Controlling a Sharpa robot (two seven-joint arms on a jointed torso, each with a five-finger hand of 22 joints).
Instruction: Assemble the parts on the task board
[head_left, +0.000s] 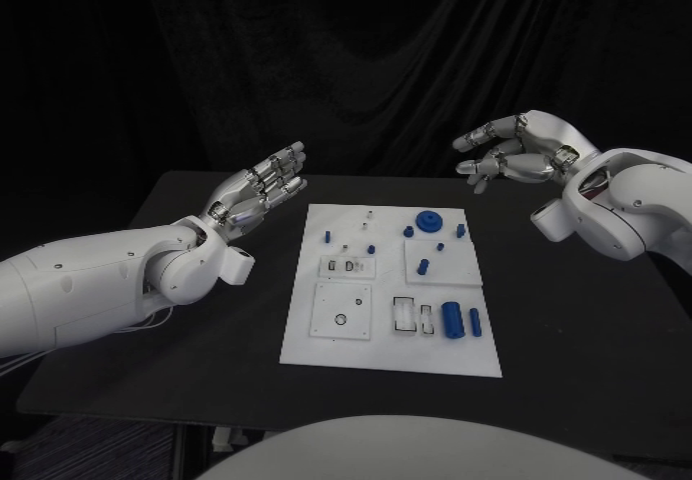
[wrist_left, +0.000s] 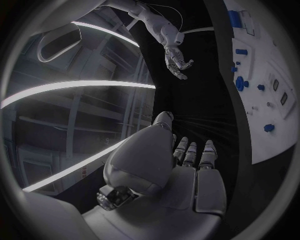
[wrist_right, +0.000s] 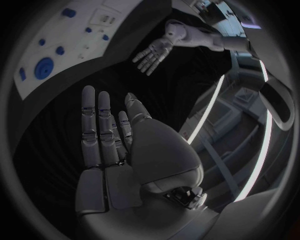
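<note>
Both sides: each empty, spread robot hand (head_left: 260, 186) (head_left: 522, 148) flanks the task board (head_left: 392, 350).

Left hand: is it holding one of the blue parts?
No, the left hand hovers open beside the task board, fingers spread, holding nothing.

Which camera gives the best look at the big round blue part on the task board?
The head view: the round blue part shows from above, near the task board's far edge. The right wrist view also shows it, bent by the fisheye. The left wrist view shows it small and side-on.
</note>
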